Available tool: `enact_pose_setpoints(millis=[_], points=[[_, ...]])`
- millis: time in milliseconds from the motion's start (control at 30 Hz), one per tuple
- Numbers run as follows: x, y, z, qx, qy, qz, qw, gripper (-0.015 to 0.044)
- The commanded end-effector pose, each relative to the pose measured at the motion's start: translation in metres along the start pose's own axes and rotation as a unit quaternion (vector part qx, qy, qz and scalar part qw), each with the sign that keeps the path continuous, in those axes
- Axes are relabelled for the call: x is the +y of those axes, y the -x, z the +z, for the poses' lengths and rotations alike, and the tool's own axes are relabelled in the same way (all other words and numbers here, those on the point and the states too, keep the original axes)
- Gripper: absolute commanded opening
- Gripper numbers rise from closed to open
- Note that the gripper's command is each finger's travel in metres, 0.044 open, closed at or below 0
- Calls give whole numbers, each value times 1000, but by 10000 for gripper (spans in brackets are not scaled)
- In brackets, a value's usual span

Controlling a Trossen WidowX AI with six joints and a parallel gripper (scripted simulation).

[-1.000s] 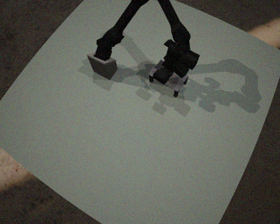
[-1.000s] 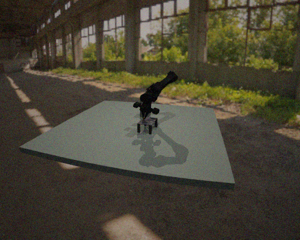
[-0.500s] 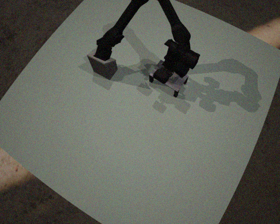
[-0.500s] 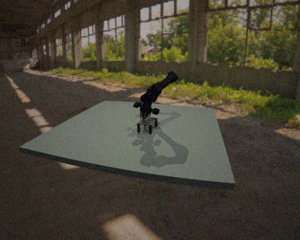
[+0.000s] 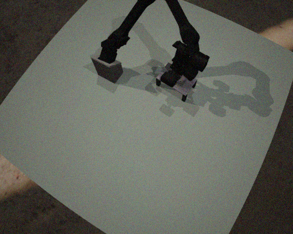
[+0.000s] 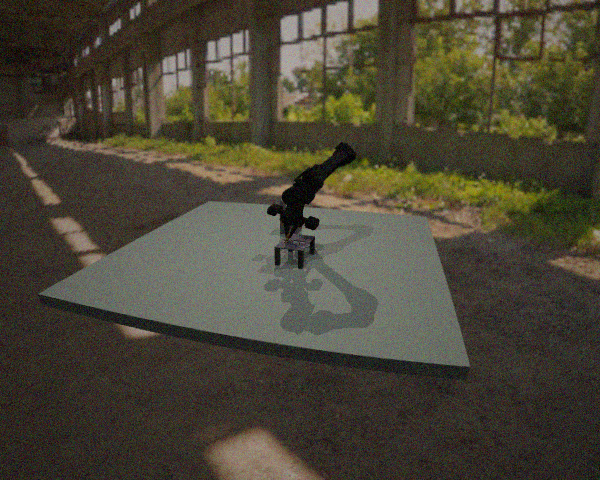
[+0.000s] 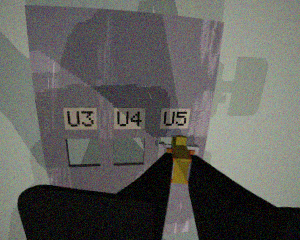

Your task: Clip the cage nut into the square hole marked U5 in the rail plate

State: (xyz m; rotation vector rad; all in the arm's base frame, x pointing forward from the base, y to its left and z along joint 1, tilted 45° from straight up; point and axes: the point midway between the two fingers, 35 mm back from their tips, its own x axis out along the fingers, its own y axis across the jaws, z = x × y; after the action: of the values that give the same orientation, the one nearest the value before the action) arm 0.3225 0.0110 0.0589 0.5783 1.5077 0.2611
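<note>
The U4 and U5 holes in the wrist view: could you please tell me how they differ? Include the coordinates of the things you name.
The U4 hole (image 7: 129, 151) is unobstructed, while the U5 hole (image 7: 165, 141) is partly hidden by the yellow nut (image 7: 180, 171). The U4 hole sits mid-row; the U5 hole is at the row's right end. Both lie below their labels in the same plate (image 7: 130, 60).

- One arm (image 5: 189, 35) (image 6: 304, 188) is seen, with one hand (image 5: 176, 83) (image 6: 288, 238) (image 7: 179, 160) at its end.
- Two dark fingers are shown in the wrist view.
- One cage nut (image 7: 180, 171) is held between them.
- One rail plate (image 5: 186, 87) (image 6: 304, 240) (image 7: 125, 65) is counted.
- Three labels are read across the middle of the wrist view: U3 (image 7: 80, 118), U4 (image 7: 129, 118) and U5 (image 7: 175, 118).
- Three holes are seen below them, one per label, the rightmost partly covered.
- Three legs are made out under the plate in the top view.
- One surface (image 5: 116, 151) (image 6: 186, 268) is shown.
</note>
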Motion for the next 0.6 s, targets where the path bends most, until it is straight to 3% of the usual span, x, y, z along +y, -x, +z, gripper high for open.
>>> enact_pose_setpoints(millis=[0,567], points=[[1,2,1,-4,0,-8,1000,26],[1,2,1,-4,0,-15,1000,26]])
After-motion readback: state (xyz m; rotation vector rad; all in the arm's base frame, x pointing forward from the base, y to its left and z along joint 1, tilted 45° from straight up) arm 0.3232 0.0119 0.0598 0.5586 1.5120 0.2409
